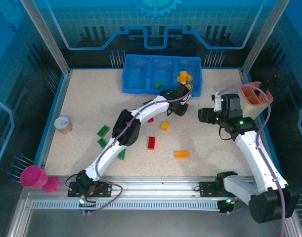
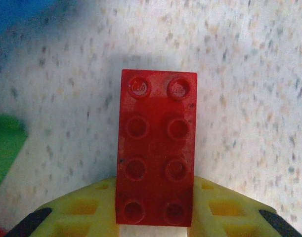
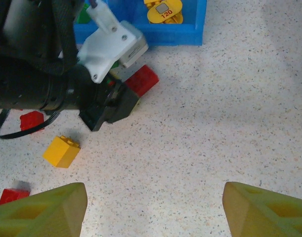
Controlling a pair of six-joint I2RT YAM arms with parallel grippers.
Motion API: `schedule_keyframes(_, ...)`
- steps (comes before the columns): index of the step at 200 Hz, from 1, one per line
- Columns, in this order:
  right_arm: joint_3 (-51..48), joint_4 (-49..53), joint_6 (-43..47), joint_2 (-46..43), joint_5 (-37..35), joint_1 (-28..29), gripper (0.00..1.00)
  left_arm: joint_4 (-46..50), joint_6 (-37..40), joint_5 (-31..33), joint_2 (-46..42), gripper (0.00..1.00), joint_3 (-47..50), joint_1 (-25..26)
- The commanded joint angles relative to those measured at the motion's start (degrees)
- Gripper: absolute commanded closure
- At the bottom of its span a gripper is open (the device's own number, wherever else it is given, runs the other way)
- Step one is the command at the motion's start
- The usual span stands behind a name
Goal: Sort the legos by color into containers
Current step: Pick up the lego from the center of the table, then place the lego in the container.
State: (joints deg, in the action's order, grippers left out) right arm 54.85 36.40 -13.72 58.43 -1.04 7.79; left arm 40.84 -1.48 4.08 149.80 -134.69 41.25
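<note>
Your left hand [image 1: 182, 106] clamps a red eight-stud brick [image 2: 155, 153], glossy and lightly scuffed, by one end just before the blue tray [image 1: 136, 88]. Red, green and yellow loose bricks [image 1: 151, 142] dot the speckled beige worktop [image 1: 215, 148] inside blue-lit clear walls [image 1: 42, 29]. Your right hand [image 3: 154, 197] hangs nearby, fingers spread.

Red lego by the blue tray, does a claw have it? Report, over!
Left claw shut on the red lego. Right claw open, empty, off to its right. Blue tray close ahead; green lego lying close by.
</note>
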Motion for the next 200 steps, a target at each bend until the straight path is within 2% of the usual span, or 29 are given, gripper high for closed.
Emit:
schedule_keyframes(1,-0.3,-0.9,0.1,-0.1,0.2,-0.8,0.26,-1.3,-1.6,0.7,-8.5,0.74,8.3,-0.3)
schedule_keyframes(23,-0.7,-0.7,-0.2,-0.4,1.6,-0.8,0.26,-2.7,-1.2,2.1,-15.8,0.75,13.5,-0.9)
schedule_keyframes(55,-3.9,-0.8,-5.8,-0.6,9.5,-0.7,0.25,-4.0,-0.1,4.9,-25.8,0.75,18.6,-2.6)
schedule_keyframes(80,-7.0,5.0,-13.5,0.6,7.2,1.7,0.29,-5.5,0.1,7.8,-32.3,0.75,21.5,-5.5)
schedule_keyframes(104,-8.8,10.4,-18.6,-0.3,3.7,7.5,0.29,-7.3,2.3,10.8,-35.3,0.75,22.5,-9.0)
schedule_keyframes(139,-12.2,15.4,-32.7,-0.9,2.6,16.6,0.24,-10.2,3.1,11.6,-33.8,0.75,21.6,-15.4)
schedule_keyframes(164,-16.2,16.6,-48.4,-3.1,3.0,23.3,0.24,-9.7,4.6,11.8,-28.7,0.75,17.7,-18.7)
schedule_keyframes(188,-22.1,11.6,-66.5,-7.9,2.9,28.1,0.25,-8.5,5.3,11.4,-22.2,0.76,12.2,-21.3)
schedule_keyframes(200,-24.1,9.1,-72.7,-9.3,1.3,30.1,0.26,-7.7,5.6,10.9,-19.0,0.76,9.2,-22.5)
